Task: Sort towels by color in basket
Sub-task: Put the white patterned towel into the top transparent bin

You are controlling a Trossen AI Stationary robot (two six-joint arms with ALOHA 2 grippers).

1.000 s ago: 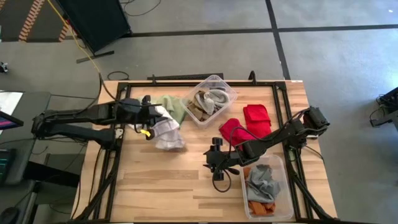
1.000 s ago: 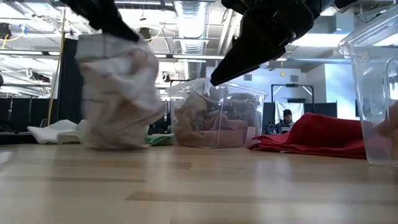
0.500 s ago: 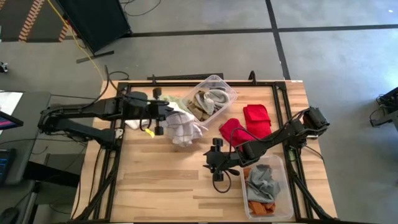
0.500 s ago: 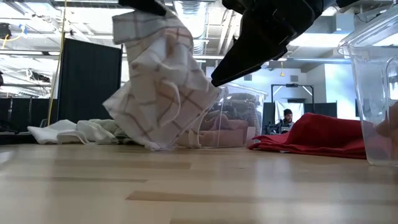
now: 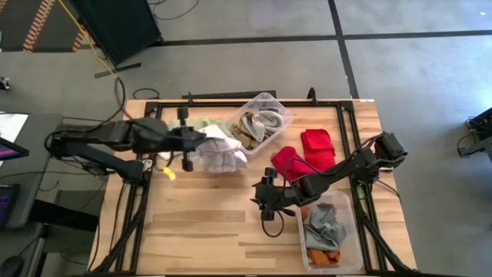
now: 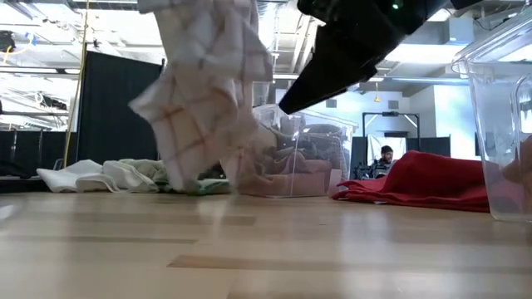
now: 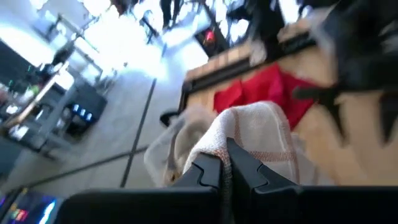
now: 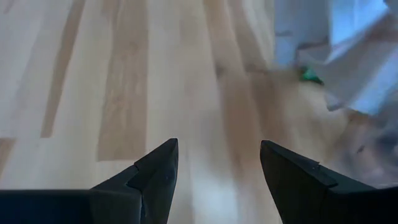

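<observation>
Your left gripper (image 7: 225, 163) has its fingers clamped on the white-checked towel (image 5: 219, 150) — the cloth hangs below them, clear of the table (image 5: 200, 223), just beside the clear bin (image 5: 261, 123). Your right gripper (image 8: 217, 165) hovers over bare wood, fingers spread apart — the red towels (image 5: 304, 154) lie just behind it.

Taking the clear bin (image 5: 259, 124) at the table's far edge as landmark: on its left side the way in is blocked by the hanging white-checked towel (image 5: 218, 152) and the left gripper (image 5: 201, 139) clamped on it. Nearer than the bin, bare wooden table (image 5: 200, 223) lies open. To its right, red towels (image 5: 307, 154) and the right gripper (image 5: 265, 201), fingers spread, crowd the path.
</observation>
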